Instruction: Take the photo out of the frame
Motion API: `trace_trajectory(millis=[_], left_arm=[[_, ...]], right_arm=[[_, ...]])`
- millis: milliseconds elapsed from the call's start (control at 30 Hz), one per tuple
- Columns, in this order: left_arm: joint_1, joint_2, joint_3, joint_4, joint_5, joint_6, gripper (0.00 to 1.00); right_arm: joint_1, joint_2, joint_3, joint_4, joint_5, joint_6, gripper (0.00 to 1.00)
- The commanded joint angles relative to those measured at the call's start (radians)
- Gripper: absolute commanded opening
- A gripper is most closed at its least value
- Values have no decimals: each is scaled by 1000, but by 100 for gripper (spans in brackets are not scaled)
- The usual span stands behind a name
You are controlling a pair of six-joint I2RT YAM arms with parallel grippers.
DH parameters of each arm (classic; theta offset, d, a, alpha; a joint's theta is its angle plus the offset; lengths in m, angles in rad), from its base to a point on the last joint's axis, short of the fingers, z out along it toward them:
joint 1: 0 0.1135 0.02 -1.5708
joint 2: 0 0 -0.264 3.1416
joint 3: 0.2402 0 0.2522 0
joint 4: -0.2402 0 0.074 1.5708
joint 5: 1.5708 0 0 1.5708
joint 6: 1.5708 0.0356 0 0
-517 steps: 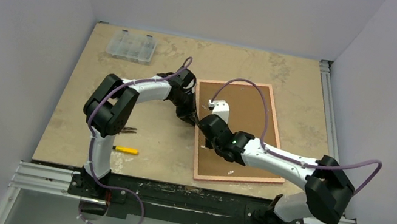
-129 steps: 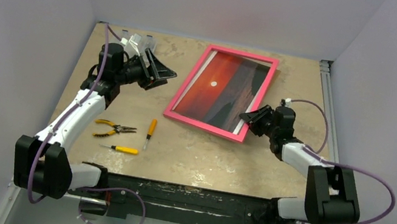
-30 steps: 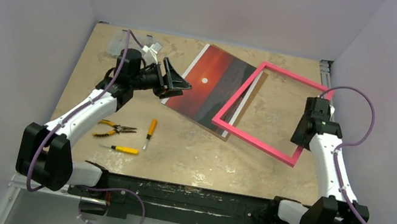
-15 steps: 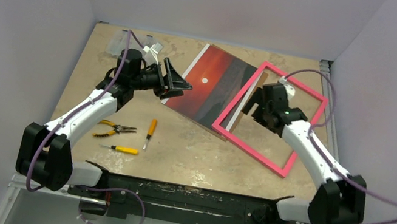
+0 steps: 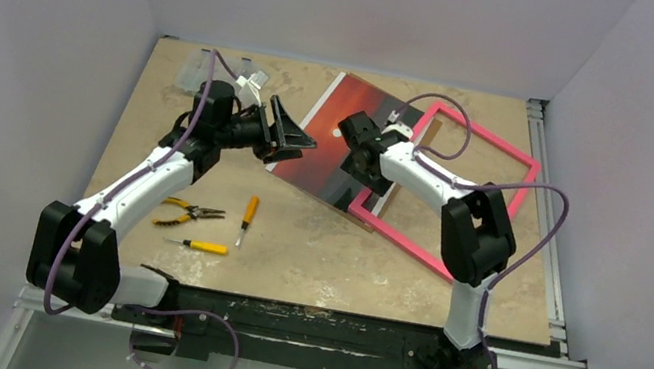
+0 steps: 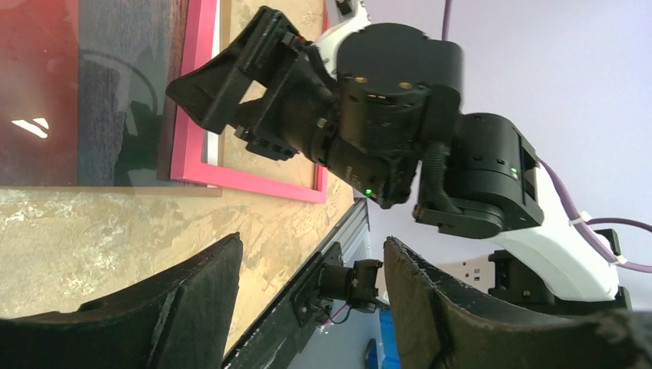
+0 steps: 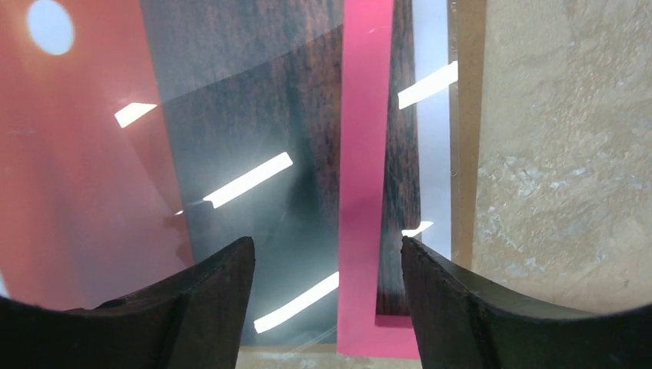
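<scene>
Photo (image 5: 336, 140) flat, far centre. Frame (image 5: 489, 134) overlaps its right edge. Right gripper (image 5: 368, 170) over overlap, jaws apart, empty. Left gripper (image 5: 291, 138) near photo's left edge, jaws apart, empty.

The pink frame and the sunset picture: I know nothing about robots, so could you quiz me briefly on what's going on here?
1. True or false: the photo sits enclosed within the frame.
2. What does the right gripper hold? A the frame, B the photo, C nothing.
3. Fill in: one side of the frame lies ____ the photo's edge.
Key: 1 false, the frame only overlaps one edge; 2 C, its jaws stand open and empty; 3 over.
</scene>
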Motion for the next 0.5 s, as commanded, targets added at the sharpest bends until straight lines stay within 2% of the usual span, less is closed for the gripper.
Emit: trace_trajectory(millis=[0,200,233,333,467], left_arm=[[-4,3,4,43,21,-8,65],[-4,5,2,49,26,-13,65],[-4,5,1,49,26,-14,65],[-3,5,1,52,27,-16,65],[-4,6,1,52,27,-14,65]], right_arm=[[-2,42,47,-87,83,79,67],[5,81,46,-72,74,84,66],[5,87,47,-65,71,80,64],[6,98,44,-53,60,78,52],[5,85,32,-57,56,87,29]])
